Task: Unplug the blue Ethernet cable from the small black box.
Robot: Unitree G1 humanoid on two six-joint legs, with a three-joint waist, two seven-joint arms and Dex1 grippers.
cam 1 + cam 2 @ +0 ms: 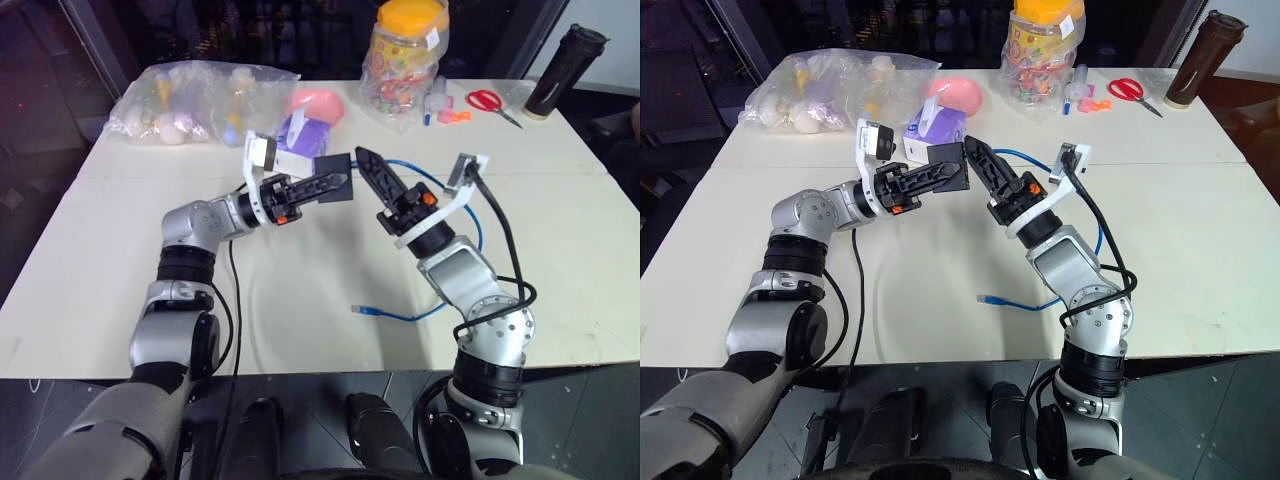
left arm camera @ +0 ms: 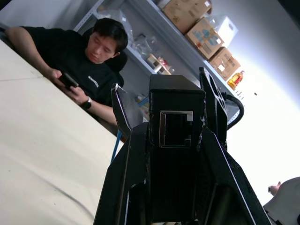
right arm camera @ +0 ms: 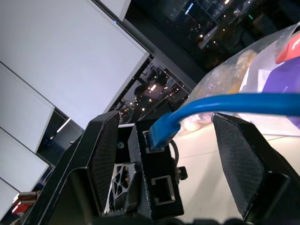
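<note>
My left gripper (image 1: pixel 335 183) is shut on the small black box (image 1: pixel 333 166), holding it up above the middle of the table. In the left wrist view the box (image 2: pixel 176 154) sits between my fingers with an empty port facing the camera. The blue Ethernet cable (image 1: pixel 470 232) is plugged into the box; its plug (image 3: pixel 159 136) shows in the right wrist view. My right gripper (image 1: pixel 366 165) is open beside the box, one finger (image 3: pixel 105 154) on each side of the plug without touching it. The cable loops behind my right arm, and its free end (image 1: pixel 358 310) lies on the table.
A purple-and-white tissue box (image 1: pixel 300 135) stands just behind the held box. Along the far edge are a plastic bag (image 1: pixel 190 100), a pink object (image 1: pixel 318 103), a candy jar (image 1: pixel 405 60), red scissors (image 1: pixel 487 100) and a dark bottle (image 1: pixel 565 70). A seated person (image 2: pixel 89 65) is beyond the table.
</note>
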